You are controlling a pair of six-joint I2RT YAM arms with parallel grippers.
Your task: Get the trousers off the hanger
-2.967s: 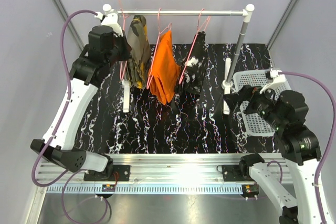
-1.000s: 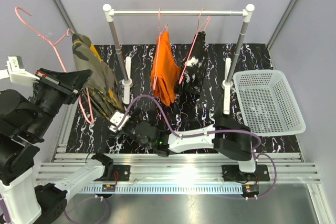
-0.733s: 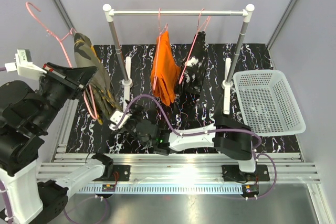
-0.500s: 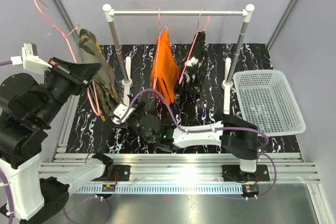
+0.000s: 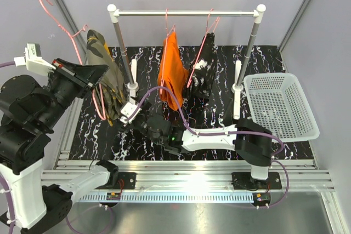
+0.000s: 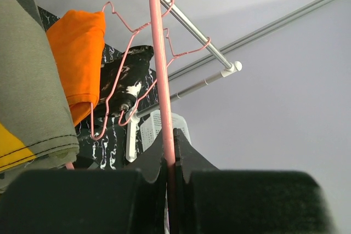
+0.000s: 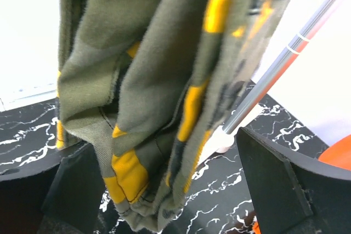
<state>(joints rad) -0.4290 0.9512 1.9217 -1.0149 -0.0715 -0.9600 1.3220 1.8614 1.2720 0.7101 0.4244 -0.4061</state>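
- Camouflage trousers: olive-brown cloth with orange-yellow patches, draped in long folds over a pink hanger. They hang in the air just left of the rack's left post, off the rail.
- Orange trousers, black trousers with white markings: each on its own hanger on the rail, side by side.
- Left gripper: arm raised high by the table's left edge, fingers pinched together on the pink hanger's wire.
- Right gripper: arm stretched low across the table toward the left, fingers wide apart, camouflage hem hanging between them.
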